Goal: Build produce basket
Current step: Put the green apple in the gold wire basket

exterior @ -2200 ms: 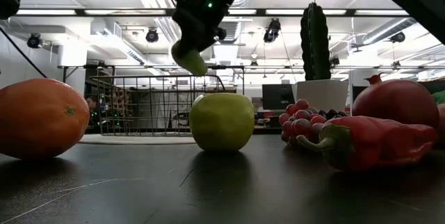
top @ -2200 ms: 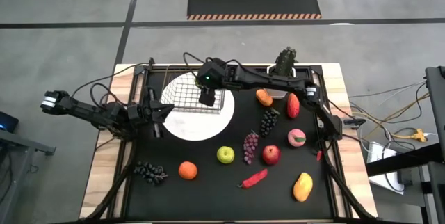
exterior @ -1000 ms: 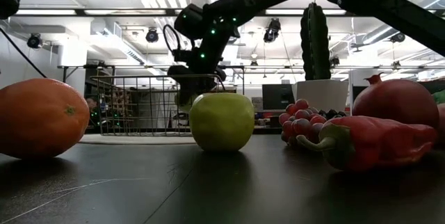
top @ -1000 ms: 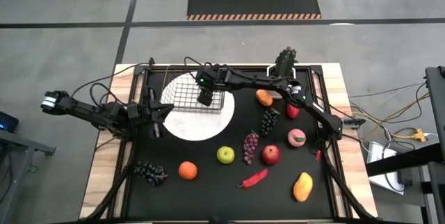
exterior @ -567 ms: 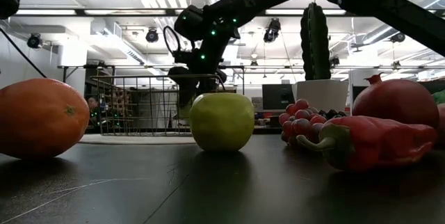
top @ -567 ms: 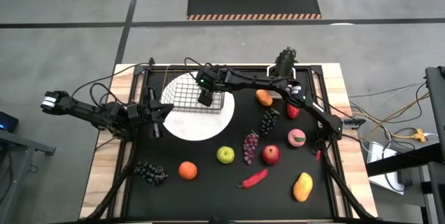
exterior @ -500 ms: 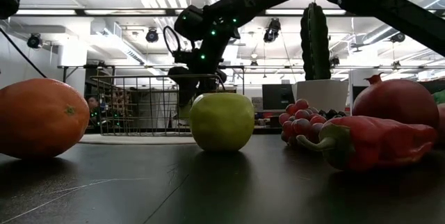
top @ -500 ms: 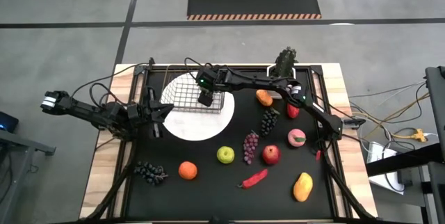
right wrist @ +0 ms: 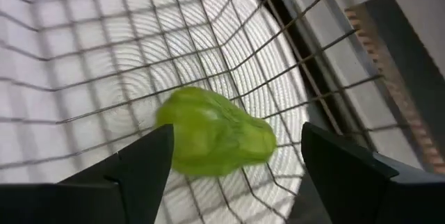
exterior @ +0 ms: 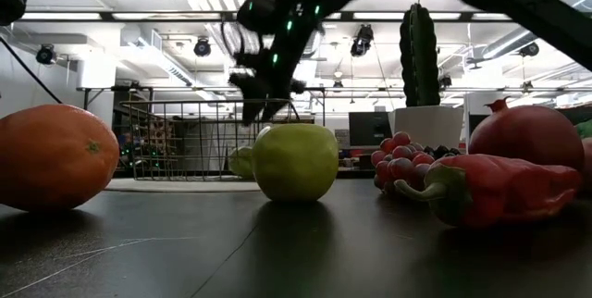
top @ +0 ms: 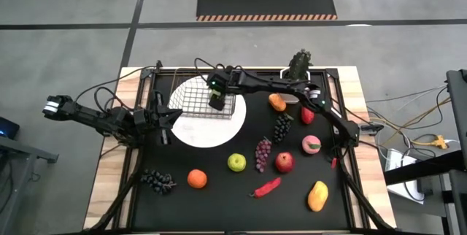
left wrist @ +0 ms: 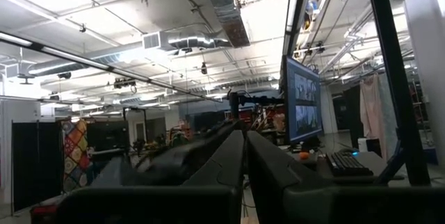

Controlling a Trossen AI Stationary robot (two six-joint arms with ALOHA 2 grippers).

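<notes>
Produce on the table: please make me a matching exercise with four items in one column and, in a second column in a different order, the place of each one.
Items
1. green pear
2. orange
3. yellow mango
4. green apple

Places
A. on the black mat, next to the dark grapes at the front left
B. inside the wire basket, below the open right gripper
C. at the front right corner of the mat
D. mid-mat, just in front of the white plate

Pairs: 1-B, 2-A, 3-C, 4-D

A round white plate [top: 191, 133] on the black mat [top: 219, 191]; potted cactus [top: 300, 64] at the far edge
</notes>
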